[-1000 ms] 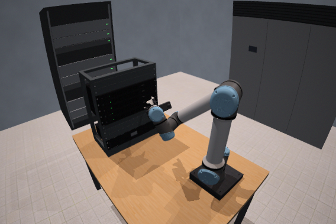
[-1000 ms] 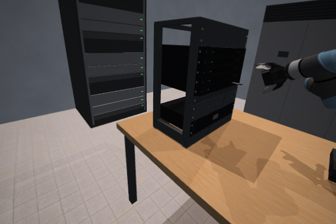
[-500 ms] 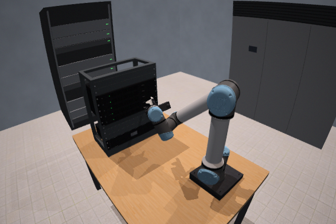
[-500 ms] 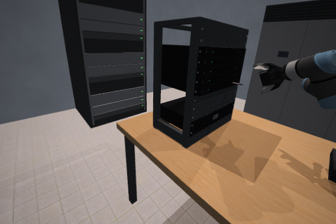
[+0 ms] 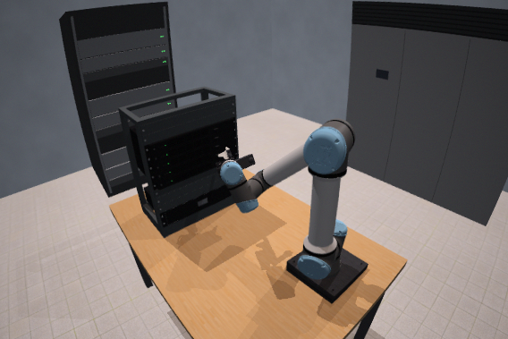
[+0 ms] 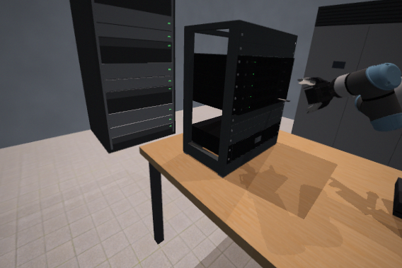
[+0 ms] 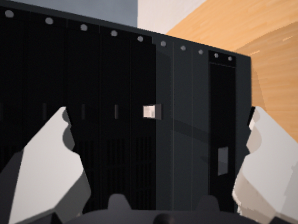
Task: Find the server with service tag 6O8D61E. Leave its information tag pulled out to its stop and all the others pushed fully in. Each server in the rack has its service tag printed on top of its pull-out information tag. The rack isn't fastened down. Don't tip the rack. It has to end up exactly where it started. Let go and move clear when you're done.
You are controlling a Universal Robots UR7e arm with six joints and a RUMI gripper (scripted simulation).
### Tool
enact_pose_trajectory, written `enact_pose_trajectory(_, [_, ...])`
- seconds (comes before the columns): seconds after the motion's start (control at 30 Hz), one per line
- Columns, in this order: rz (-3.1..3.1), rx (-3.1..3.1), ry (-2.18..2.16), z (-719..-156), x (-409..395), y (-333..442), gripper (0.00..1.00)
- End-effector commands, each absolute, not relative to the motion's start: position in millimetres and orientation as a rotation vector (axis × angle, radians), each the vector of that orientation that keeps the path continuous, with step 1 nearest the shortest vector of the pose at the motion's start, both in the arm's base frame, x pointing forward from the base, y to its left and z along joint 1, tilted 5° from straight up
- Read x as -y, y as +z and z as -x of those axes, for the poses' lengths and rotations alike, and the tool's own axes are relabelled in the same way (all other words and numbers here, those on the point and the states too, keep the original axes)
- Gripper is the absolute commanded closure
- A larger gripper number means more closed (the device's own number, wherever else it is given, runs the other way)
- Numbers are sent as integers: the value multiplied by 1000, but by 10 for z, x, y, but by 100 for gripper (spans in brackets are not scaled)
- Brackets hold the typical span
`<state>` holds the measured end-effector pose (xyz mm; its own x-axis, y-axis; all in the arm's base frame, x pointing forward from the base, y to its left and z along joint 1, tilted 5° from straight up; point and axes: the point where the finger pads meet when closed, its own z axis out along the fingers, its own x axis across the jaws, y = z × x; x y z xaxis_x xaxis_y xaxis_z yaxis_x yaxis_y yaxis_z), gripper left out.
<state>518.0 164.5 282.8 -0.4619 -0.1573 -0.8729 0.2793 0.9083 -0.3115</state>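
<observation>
The open-framed rack (image 5: 157,226) (image 6: 233,73) (image 7: 243,100) stands upright on the table. It holds several black servers (image 5: 192,150) (image 6: 269,76) (image 7: 47,75) with green lights. One information tag (image 6: 284,100) (image 7: 149,111) sticks out from the lowest server of the upper group; its print is not legible. The other tags, such as this one (image 7: 116,111), look like thin dark marks flush with the fronts. My gripper (image 5: 226,154) (image 6: 305,96) (image 7: 158,108) is open and empty, in front of the rack's right side. In the wrist view its fingers stand wide on both sides of the protruding tag, without touching it.
Grey blank panels (image 6: 256,119) (image 7: 181,80) lie below those servers, with a black unit bearing a pale label (image 5: 202,201) (image 6: 257,139) (image 7: 223,161) underneath. A tall cabinet (image 5: 121,70) (image 6: 134,51) stands behind the table (image 5: 201,289) (image 6: 248,200). Large wall cabinets (image 5: 416,105) stand at the right.
</observation>
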Motion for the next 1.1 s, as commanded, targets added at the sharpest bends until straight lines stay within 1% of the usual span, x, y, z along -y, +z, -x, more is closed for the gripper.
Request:
enact_pose_trajectory(0.0, [-89,-1988,-506,-5261,-1656,2793,0])
enact_pose_trajectory(0.53, [-89,-1988,-506,-5416,-1676,2716,0])
enact_pose_trajectory(1.07, [-89,-1988,-506,-5435,-1678,2706,0])
